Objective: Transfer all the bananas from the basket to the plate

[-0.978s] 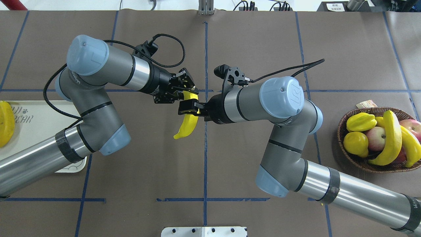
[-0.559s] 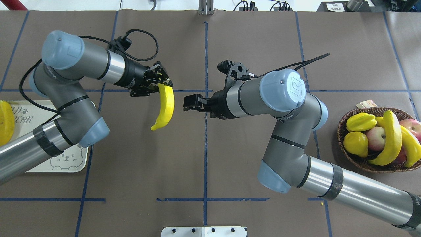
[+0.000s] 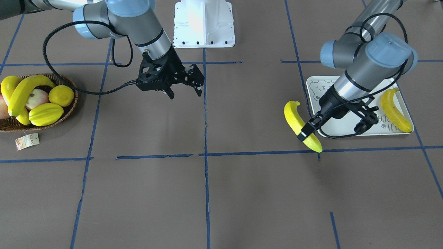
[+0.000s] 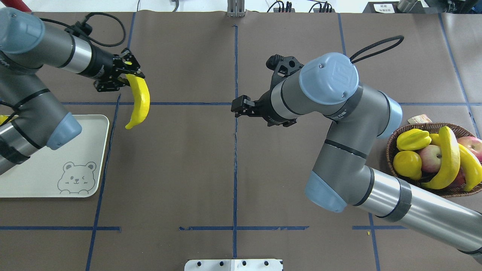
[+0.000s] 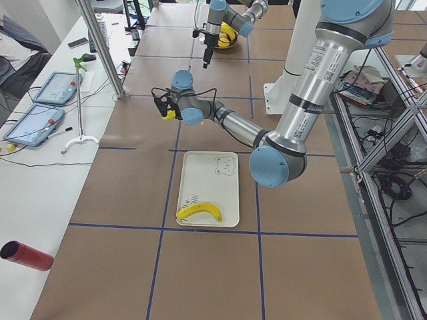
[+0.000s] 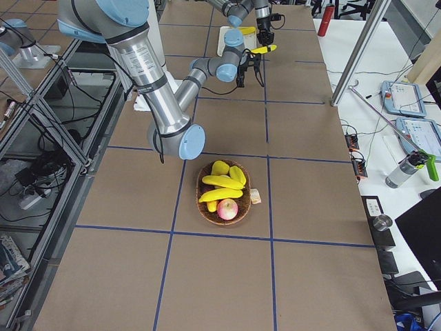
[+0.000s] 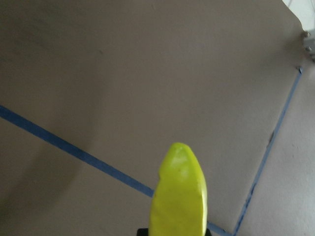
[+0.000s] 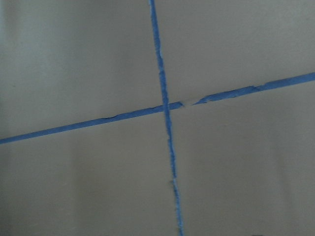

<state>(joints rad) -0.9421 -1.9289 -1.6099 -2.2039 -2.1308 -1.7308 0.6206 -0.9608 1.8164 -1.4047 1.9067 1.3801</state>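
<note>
In the front-facing view, my left hand was clamped on the carried banana, which hung just beside the plate, not yet over it. A second ago both my hands had been at it far from the plate, so the handover was done. The resting banana already lay on the plate. My right hand, fingers spread and empty, hovered well apart from the plate.

From overhead, the basket, farthest from the plate, held two bananas with a lemon, a starfruit and apples. I judged half the task remained.

My left wrist view showed the carried banana's tip over bare surface. My right wrist view showed only tape lines.
</note>
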